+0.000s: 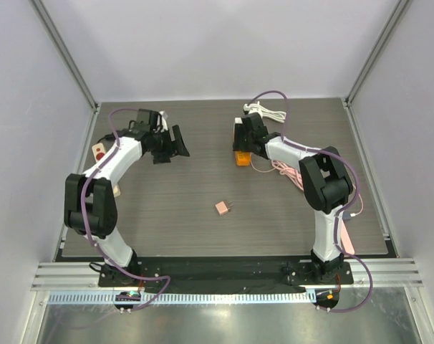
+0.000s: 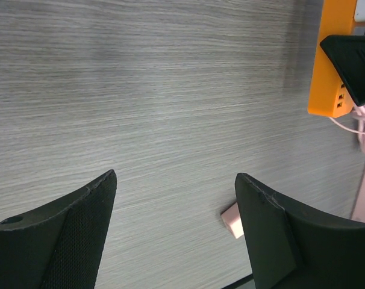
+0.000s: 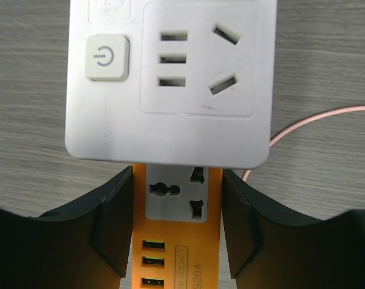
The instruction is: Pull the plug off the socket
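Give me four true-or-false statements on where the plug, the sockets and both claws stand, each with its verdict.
1. The small pink plug lies loose on the grey wood-grain table. True.
2. The left claw is clamped on that plug. False: it is open and empty, and the plug lies on the table apart from it.
3. The right claw has a finger on either side of the orange power strip. True.
4. A plug is seated in the white socket block. False: all of its visible outlets are empty.
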Controlling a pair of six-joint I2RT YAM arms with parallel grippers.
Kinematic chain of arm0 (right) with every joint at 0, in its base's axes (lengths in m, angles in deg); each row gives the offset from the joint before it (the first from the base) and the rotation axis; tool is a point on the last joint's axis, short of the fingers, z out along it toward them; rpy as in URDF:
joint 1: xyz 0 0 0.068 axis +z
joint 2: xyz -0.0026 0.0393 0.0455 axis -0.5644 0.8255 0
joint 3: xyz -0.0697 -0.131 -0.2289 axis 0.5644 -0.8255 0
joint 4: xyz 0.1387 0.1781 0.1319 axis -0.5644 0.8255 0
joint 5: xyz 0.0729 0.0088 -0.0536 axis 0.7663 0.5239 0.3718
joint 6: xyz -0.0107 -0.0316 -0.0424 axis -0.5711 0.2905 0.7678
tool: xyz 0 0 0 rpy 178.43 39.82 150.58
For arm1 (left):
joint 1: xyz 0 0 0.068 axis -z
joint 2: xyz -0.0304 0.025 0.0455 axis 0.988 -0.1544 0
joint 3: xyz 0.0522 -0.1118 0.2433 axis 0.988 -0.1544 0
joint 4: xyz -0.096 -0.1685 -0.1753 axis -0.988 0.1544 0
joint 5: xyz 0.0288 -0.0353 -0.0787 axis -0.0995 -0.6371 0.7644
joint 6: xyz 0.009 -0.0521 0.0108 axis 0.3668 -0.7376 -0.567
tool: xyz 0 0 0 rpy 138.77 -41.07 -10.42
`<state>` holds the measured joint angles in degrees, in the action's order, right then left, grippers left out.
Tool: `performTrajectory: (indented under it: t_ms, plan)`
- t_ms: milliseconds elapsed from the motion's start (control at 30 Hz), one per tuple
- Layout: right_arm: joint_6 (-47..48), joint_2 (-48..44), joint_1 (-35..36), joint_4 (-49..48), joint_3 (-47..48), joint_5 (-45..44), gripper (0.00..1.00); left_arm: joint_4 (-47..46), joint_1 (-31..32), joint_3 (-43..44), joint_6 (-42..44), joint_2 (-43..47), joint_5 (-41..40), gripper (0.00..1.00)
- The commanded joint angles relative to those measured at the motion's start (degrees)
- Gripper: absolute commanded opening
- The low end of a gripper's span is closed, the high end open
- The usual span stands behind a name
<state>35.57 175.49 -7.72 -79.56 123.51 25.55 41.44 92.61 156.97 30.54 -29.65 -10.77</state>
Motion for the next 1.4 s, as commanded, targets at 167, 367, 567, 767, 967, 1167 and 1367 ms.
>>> performTrajectory:
  t_ms: [167,367,567,767,967,1167,1367]
  plan:
    - [4.84,-2.43,0.44,-2.42,-2.31,4.24,0.59,1.38,5.82,10.54,-2.22,-7.12,-5.72,0.84]
    - [7.03,-6.63,0.18,-2.59,-2.65,4.78,0.88,11.92,11.00,34.96,-2.49,-18.72,-9.84,0.85]
    - [3.54,-15.08,-7.98,-5.75,-9.32,11.78,0.91,16.51,15.04,50.10,-4.60,-29.54,-15.64,0.87]
    - [-1.83,-22.20,-23.45,-14.10,-19.17,26.03,0.91,11.42,20.41,51.07,-6.45,-32.10,-24.07,0.89]
    - [-5.26,-21.33,-29.53,-16.65,-21.38,29.64,0.91,9.04,24.02,53.62,-4.34,-33.94,-32.60,0.88]
    - [-6.76,-21.77,-29.62,-19.38,-22.34,30.79,0.91,8.86,25.16,54.68,-3.98,-36.14,-37.53,0.89]
    - [-6.32,-21.68,-29.62,-19.38,-22.26,30.44,0.91,7.80,26.13,56.17,-2.76,-38.51,-40.00,0.95]
